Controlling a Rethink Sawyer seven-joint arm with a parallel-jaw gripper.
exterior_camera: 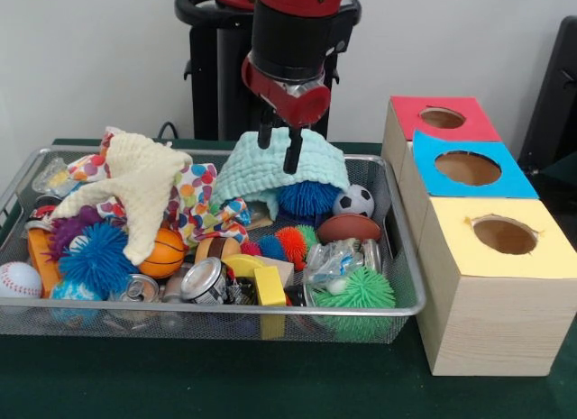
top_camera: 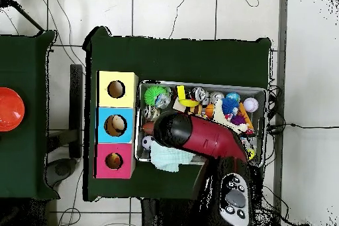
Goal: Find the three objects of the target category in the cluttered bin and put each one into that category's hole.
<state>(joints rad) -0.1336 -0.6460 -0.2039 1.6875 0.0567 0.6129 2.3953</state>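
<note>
Hovering my pincer (exterior_camera: 279, 142) w/ fingers parted, empty, over the spiky balls just in front of the mint-green waffle-knit cloth (exterior_camera: 281, 171), in the wire mesh bin (exterior_camera: 407, 304). Overhead: arm hides pincer; cloth (top_camera: 167, 158) pokes out below. Soft, light, floppy imo; pinch a raised fold.

text: none legible | labels: none | brands: none | numbers: none | cans' (exterior_camera: 206, 281) printing too small to read
</note>
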